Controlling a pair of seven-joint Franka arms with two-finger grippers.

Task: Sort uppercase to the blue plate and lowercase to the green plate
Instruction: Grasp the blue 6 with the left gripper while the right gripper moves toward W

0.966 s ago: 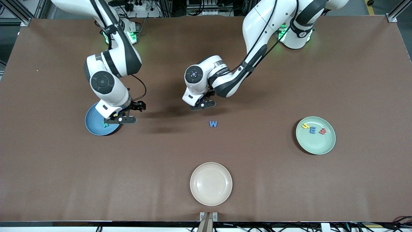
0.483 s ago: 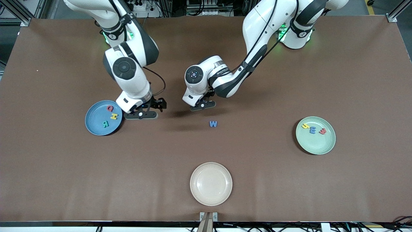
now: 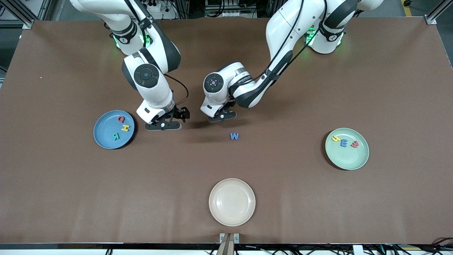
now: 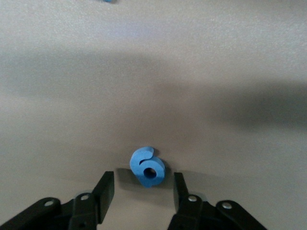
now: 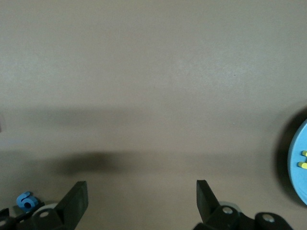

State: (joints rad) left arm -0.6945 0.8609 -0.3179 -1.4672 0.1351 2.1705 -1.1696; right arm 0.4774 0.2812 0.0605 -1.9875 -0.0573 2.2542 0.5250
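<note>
The blue plate holds the red Q, yellow H and teal R. The blue W lies on the table near the middle. The green plate holds the yellow h, blue m and red w. My left gripper is open and low over the blue g, which lies between its fingertips, ungripped; the hand hides the g in the front view. My right gripper is open and empty over bare table between the blue plate and the left gripper.
An empty beige plate sits near the table's front edge. The right wrist view shows the blue plate's rim and the blue g by the left gripper.
My right gripper has moved from over the blue plate toward the middle of the table, uncovering the Q and H. The left gripper has barely moved.
</note>
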